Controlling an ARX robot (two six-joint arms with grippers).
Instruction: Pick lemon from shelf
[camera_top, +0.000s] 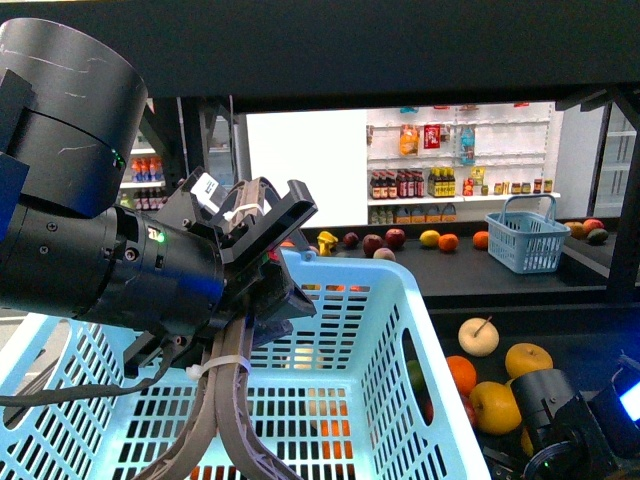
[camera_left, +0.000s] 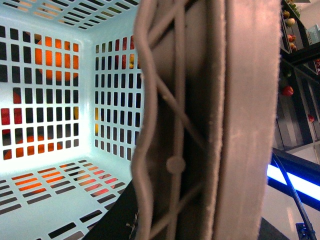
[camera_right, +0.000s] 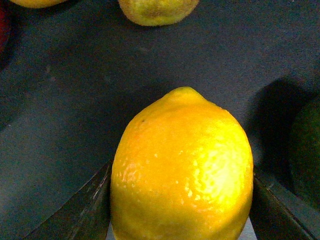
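Observation:
My right gripper (camera_right: 181, 212) is shut on the lemon (camera_right: 182, 165), a large yellow one with its nub pointing away, held between two dark fingers (camera_right: 90, 210) just over the dark tier of the shelf (camera_right: 65, 90). In the front view only the right arm's wrist (camera_top: 560, 425) shows, low at the shelf's lower tier (camera_top: 580, 345). My left gripper (camera_top: 262, 232) is shut on the grey handle (camera_left: 210, 125) of a light blue basket (camera_top: 385, 330), which hangs in front of the shelf. The basket's slotted inside (camera_left: 55, 150) holds nothing that I can see.
Oranges (camera_top: 494, 405) and a pale apple (camera_top: 478, 336) lie on the lower tier beside the right arm. The upper tier holds a row of fruit (camera_top: 395, 238) and a small blue basket (camera_top: 527, 238). A yellow-green fruit (camera_right: 157, 10) and a dark green one (camera_right: 307, 150) lie near the lemon.

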